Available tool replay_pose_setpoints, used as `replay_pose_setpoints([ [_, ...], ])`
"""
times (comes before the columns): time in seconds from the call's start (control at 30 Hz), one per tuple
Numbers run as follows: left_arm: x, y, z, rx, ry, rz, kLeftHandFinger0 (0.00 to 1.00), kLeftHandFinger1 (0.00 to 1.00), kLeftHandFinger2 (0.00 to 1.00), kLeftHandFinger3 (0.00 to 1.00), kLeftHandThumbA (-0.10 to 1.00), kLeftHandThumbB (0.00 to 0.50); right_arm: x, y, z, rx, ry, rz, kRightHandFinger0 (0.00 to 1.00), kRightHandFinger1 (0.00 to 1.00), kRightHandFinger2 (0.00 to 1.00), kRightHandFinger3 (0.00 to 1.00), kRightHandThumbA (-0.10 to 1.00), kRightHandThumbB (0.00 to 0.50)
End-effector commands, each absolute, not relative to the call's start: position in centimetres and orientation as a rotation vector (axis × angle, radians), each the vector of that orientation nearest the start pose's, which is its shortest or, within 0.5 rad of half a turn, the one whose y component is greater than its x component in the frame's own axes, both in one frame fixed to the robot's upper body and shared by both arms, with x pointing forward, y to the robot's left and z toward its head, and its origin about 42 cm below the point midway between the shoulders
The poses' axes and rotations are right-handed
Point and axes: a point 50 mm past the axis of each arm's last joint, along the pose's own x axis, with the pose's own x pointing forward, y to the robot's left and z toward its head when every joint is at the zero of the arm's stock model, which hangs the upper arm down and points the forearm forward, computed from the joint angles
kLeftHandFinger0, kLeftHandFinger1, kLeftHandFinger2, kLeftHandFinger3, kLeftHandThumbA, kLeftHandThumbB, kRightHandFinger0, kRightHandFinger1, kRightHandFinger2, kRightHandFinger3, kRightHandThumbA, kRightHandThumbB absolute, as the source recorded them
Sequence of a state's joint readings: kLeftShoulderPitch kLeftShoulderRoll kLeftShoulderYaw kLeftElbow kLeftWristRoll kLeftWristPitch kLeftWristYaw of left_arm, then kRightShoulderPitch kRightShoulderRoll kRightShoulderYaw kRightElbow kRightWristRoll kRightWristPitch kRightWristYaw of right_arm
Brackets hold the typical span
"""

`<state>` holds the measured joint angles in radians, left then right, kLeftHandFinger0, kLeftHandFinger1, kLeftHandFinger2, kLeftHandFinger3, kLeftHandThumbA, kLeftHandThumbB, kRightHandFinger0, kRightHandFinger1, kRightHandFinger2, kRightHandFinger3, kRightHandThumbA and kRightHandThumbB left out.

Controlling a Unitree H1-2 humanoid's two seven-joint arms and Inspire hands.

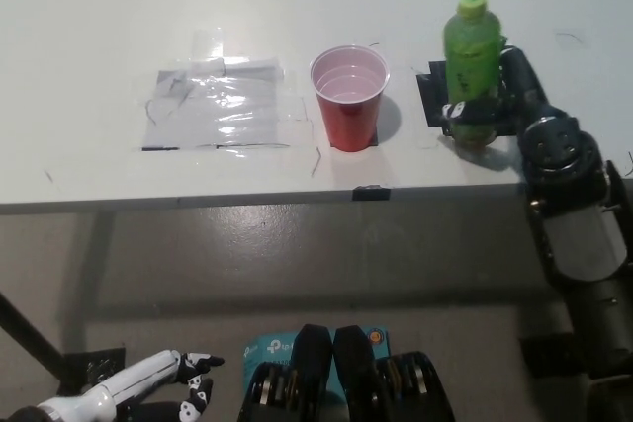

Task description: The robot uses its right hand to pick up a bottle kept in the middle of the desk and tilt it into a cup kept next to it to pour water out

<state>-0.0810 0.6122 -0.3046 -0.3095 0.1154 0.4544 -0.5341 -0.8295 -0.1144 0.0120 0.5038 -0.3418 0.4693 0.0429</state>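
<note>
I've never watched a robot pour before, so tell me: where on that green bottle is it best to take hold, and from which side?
Best is the lower body of the green bottle, approached from the right, away from the red cup. The bottle stands upright, so a side wrap is probably steadier than holding the narrow cap. The black right hand is wrapped there now. The white left hand rests low, below the desk.
</note>
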Motion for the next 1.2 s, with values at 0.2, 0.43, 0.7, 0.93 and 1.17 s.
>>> replay_pose_setpoints([
  [0.2,27.3,28.4,16.6,0.672,0.313,-0.718,1.0,1.0,1.0,1.0,0.85,0.405,52.6,-19.2,27.6,-0.394,-0.099,-0.295,0.01,0.02,0.25,1.0,0.72,0.005],
  [0.43,27.5,28.4,16.5,0.676,0.319,-0.727,1.0,1.0,1.0,1.0,0.92,0.437,52.3,-19.8,27.4,-0.434,-0.283,-0.44,0.0,0.05,0.29,0.13,-0.1,0.002],
  [0.7,27.3,28.3,16.6,0.68,0.318,-0.734,1.0,1.0,1.0,1.0,0.94,0.426,52.1,-20.2,28.2,-0.465,-0.371,-0.401,0.0,0.0,0.12,0.14,-0.1,0.0],
  [0.93,27.4,28.5,16.4,0.694,0.325,-0.73,1.0,1.0,1.0,1.0,0.95,0.44,52.2,-20.1,28.9,-0.569,-0.418,-0.345,0.0,0.0,0.0,0.1,-0.1,0.0],
  [1.17,27.4,28.4,16.6,0.689,0.322,-0.728,1.0,1.0,1.0,1.0,0.93,0.438,52.1,-18.7,29.3,-0.801,-0.477,-0.195,0.0,0.0,0.0,0.1,-0.1,0.047],
])
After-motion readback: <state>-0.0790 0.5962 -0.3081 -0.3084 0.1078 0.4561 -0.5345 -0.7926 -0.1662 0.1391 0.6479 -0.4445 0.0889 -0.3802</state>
